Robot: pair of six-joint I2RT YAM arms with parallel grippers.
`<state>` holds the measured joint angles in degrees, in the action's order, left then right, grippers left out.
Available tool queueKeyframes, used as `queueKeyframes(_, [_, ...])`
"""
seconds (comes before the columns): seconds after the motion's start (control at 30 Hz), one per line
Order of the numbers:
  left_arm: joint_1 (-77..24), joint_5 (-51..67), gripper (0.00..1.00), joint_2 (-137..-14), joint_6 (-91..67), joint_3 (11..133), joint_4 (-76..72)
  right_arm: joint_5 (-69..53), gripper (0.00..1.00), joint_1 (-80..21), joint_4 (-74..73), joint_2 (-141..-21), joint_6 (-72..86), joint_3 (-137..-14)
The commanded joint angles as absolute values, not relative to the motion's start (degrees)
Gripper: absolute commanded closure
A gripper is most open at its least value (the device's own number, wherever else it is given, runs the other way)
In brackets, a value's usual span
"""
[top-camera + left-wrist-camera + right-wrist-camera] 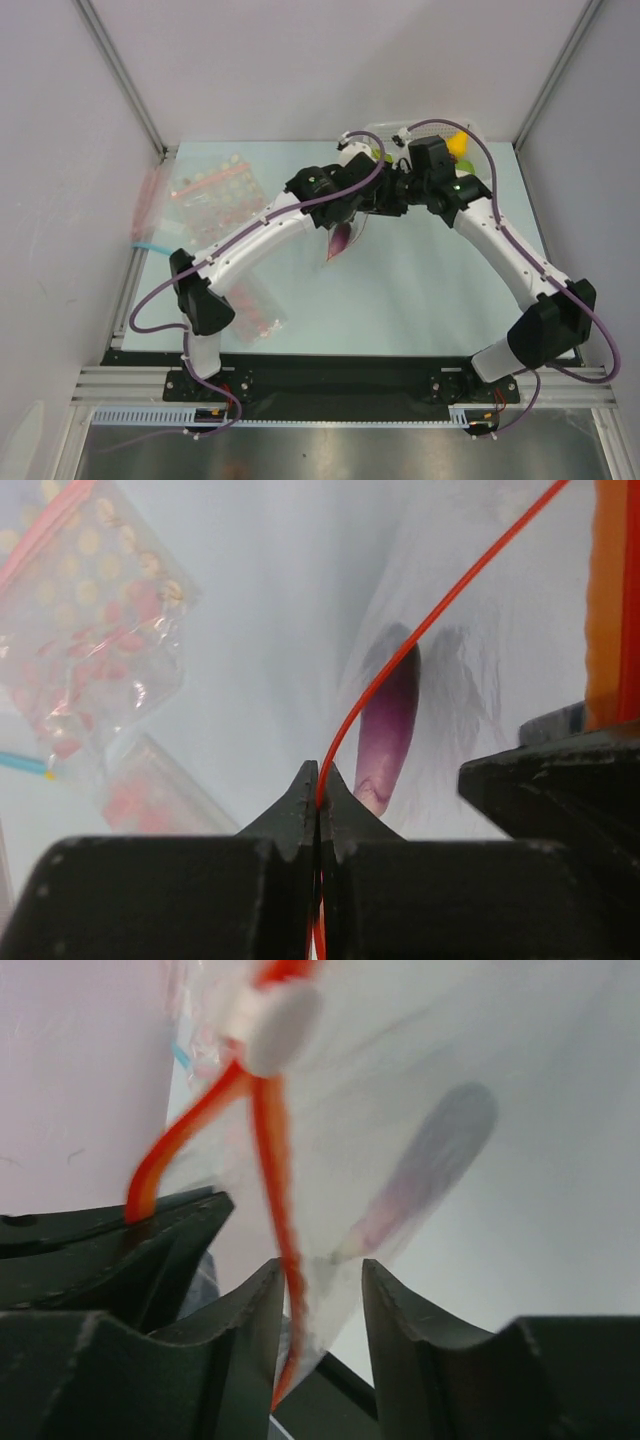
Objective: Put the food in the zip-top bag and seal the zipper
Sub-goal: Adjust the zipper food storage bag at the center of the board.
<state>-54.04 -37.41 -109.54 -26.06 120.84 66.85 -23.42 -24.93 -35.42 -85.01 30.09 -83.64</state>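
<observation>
- Above the middle of the table (420, 300), on the left side of the meeting arms, the left gripper (318, 780) is clenched on the zipper (400, 650). The red-orange strip is pinched flat between its tips.
- Between the arms the zip-top bag (480, 610) hangs lifted, with a dark purple piece of the food (388, 730) inside it (probably an eggplant, though it is too blurred to be sure). No scallion shows in any view, so I cannot tell whether it is in.
- To the right, the right gripper (318, 1280) has its jaws apart. The zipper runs through the gap, close to one finger and not pinched.
- Loading looks at least partly done. Sealing is left: the strip bows in a loose curve, so the mouth seems unclosed.
- Dotted bags (212, 195) lie at the left, well apart from the lifted bag, and a yellow fruit (459, 148) sits at the back right. Neither blocks the work, but the two wrists crowd each other.
</observation>
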Motion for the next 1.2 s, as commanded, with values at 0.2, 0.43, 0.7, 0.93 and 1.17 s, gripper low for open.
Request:
queueKeyframes(0.2, [-49.49,-35.43,1.00,-102.03,-26.98,109.60,61.00,-20.92,0.34,-24.79,-34.10,-91.40,29.89,-89.03])
queueKeyframes(0.43, [-47.82,-33.84,1.00,-108.89,-24.18,116.01,61.17,-23.81,0.13,-22.07,-31.22,-89.57,29.18,-86.84])
queueKeyframes(0.7, [-44.65,-29.97,1.00,-110.04,-21.45,115.58,57.48,-27.08,0.12,-15.74,-22.69,-81.84,30.14,-79.73])
queueKeyframes(0.93, [-44.65,-28.13,1.00,-109.78,-19.51,115.22,55.02,-18.11,0.18,-8.53,-24.51,-83.92,29.54,-80.68])
queueKeyframes(1.17, [-44.65,-27.86,1.00,-108.90,-18.11,114.26,54.32,-8.18,0.26,-5.54,-28.82,-96.91,27.51,-93.22])
